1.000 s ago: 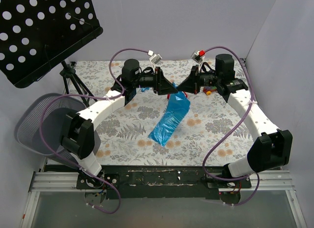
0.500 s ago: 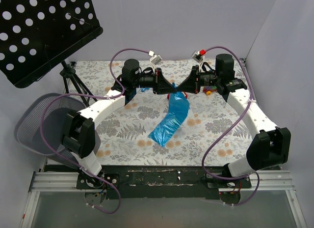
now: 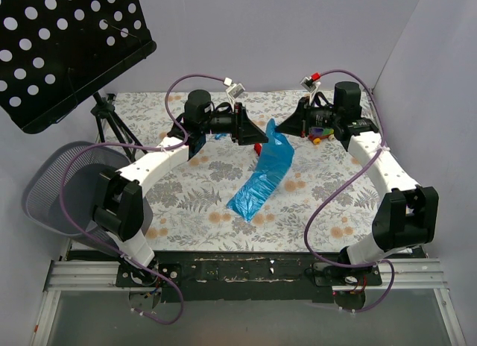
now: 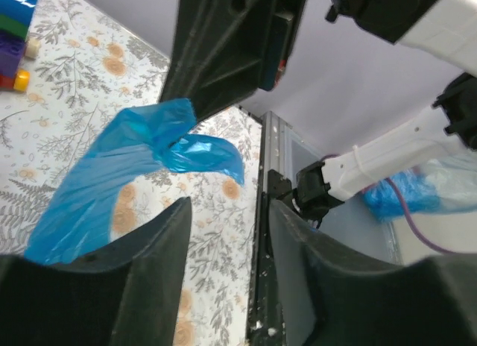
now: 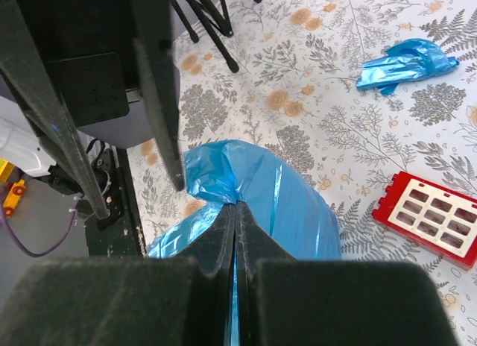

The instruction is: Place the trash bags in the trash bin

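The blue trash bag [image 3: 259, 180] hangs in a long strip from my right gripper [image 3: 286, 130] down to the table. In the right wrist view the jaws [image 5: 235, 206] are shut on the bag's bunched top [image 5: 253, 182]. My left gripper [image 3: 260, 136] is open and empty just left of the bag's top. In the left wrist view [image 4: 227, 212] the bag [image 4: 104, 182] lies apart from it, beyond its left finger. A second, small blue piece of film [image 5: 406, 63] lies on the table farther back. The wire mesh trash bin [image 3: 56, 188] stands at the far left, off the table's edge.
A red toy block [image 5: 432, 212] lies by the bag's top. The multicoloured toy-brick car [image 3: 320, 133] sits under my right wrist. The black perforated music stand [image 3: 67, 40] and its tripod [image 3: 112, 126] stand at the back left. Walls close in behind and on the right.
My right gripper has drawn back to the right with the bag's top in it, away from the left gripper. The left arm has barely moved.
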Available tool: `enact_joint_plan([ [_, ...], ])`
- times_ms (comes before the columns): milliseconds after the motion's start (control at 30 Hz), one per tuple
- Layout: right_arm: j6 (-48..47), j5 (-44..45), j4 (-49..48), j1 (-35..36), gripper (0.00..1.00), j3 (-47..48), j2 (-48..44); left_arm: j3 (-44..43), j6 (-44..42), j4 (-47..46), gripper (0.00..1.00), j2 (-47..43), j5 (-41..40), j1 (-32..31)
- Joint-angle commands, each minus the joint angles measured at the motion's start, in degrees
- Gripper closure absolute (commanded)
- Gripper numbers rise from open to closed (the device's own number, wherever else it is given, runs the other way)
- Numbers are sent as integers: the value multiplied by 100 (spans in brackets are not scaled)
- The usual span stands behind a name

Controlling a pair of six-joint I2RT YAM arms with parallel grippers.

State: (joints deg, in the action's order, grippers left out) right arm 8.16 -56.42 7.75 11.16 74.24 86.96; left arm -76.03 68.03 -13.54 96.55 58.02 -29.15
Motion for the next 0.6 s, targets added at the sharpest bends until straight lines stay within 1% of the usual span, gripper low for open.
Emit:
enact_joint_plan([
  [0,98,-246,-397,97,99,-41,-276,-96,236,150,44,-93,-475,-3],
  [67,28,-229,-397,150,99,-32,-302,-175,386,45,38,30,-519,-56],
  [133,1,-238,-388,194,99,-23,-311,-280,457,18,36,188,-598,-109],
  [200,-43,-281,-371,220,99,-32,-337,-377,466,-43,36,285,-616,-144],
  [367,-43,-360,-344,246,99,-76,-390,-518,422,-184,50,461,-572,-153],
  [467,-34,-431,-371,247,99,-146,-399,-474,430,-307,64,461,-538,-153],
  [533,-25,-448,-397,247,99,-199,-416,-448,430,-342,71,443,-520,-153],
  [567,-17,-466,-414,247,99,-216,-434,-430,430,-368,81,426,-459,-144],
])
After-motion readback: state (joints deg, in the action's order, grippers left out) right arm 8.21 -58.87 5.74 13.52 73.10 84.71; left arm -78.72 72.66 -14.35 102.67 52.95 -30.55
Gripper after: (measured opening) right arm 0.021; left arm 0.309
